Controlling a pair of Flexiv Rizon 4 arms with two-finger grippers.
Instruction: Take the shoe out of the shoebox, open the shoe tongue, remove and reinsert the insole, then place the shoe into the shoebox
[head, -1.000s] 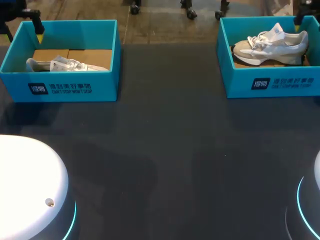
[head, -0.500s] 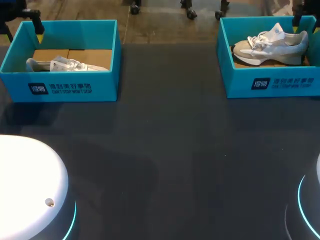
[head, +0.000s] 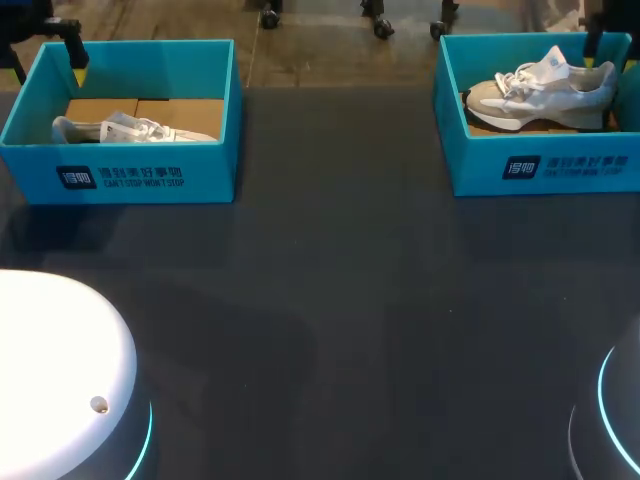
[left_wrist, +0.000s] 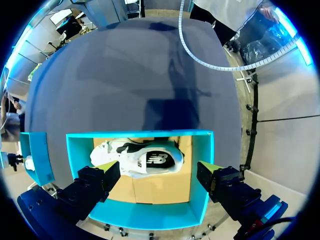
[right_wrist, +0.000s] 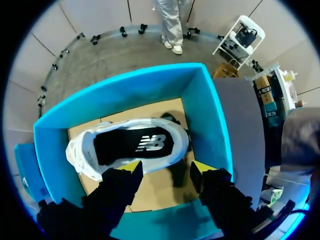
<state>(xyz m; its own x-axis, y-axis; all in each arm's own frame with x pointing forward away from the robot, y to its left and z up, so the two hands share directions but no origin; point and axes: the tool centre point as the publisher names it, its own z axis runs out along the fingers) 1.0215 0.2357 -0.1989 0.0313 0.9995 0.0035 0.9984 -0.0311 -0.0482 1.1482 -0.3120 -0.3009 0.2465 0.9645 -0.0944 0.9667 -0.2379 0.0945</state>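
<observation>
2 boxes are sitting on the surface: left shoe in left box, right shoe in right box. Left fingers and right fingers are hovering above them, left wide open, right partly open, both empty. Centring across the collar, clear of box walls, is looking wisest before descending.

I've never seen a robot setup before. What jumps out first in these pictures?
Two bright teal shoeboxes stand at the far corners of the dark table: the left shoebox holds the left shoe, the right shoebox the right shoe. Above them, open, hang the left gripper and right gripper.
</observation>
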